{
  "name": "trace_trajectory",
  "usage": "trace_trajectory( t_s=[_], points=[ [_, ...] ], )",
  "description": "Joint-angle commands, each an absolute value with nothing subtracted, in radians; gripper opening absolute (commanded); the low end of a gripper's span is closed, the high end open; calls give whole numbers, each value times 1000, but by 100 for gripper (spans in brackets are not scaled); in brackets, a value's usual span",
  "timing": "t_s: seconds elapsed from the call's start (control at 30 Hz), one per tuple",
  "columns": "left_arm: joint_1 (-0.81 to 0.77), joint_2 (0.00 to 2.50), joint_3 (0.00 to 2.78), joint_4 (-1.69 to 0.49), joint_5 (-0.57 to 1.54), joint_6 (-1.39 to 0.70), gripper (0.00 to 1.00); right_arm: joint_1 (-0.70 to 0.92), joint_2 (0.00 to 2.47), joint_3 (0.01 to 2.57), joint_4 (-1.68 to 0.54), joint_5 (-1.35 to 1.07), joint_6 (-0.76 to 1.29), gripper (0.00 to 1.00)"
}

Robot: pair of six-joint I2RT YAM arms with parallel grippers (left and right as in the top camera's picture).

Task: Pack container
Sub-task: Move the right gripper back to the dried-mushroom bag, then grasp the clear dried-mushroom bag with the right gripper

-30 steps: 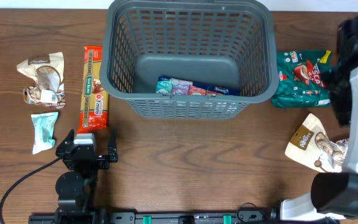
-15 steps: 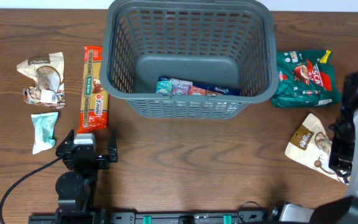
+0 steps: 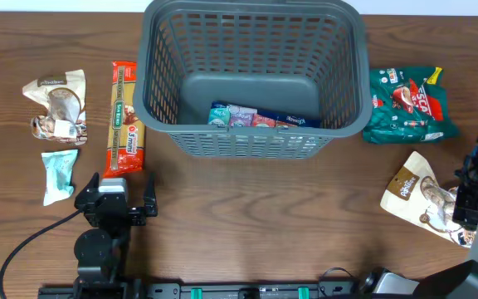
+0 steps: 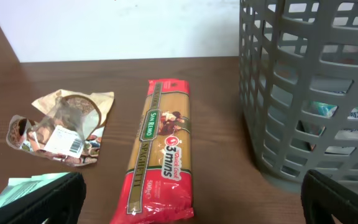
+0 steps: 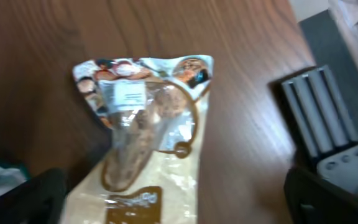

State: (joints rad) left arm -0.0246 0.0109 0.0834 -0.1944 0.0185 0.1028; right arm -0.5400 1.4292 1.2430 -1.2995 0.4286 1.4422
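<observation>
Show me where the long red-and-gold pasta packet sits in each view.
Overhead: the pasta packet lies just left of the container.
Left wrist: pasta packet in the centre, container wall at the right.
Right wrist: not in it.
Shared landmark: the container, in overhead and left wrist only.

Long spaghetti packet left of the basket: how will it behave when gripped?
The spaghetti packet lies straight and flat, so probably stiff along its length, not floppy. Its glossy film looks slippery. Long and narrow: gripped near one end it would likely tilt; mid-length seems safer.
</observation>
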Motion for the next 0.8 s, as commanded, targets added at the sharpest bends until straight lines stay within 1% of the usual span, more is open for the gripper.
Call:
trace_trajectory(
  t_s=[0.0,0.13,0.4,0.6,0.77],
  points=[
    [-29,4,67,-223,10,109,98,-559,1425,1209,-1269,387,1455,98],
    [-29,4,67,-223,10,109,99,-560,1425,1142,-1201,368,1487,97],
    [-29,4,67,-223,10,109,99,-560,1425,970,-1014,370,1488,96],
    [-29,4,67,-223,10,109,99,-559,1425,893,-906,383,1482,96],
    [-29,4,67,-223,10,109,99,-559,1425,868,-767,393,1330,92]
  ],
)
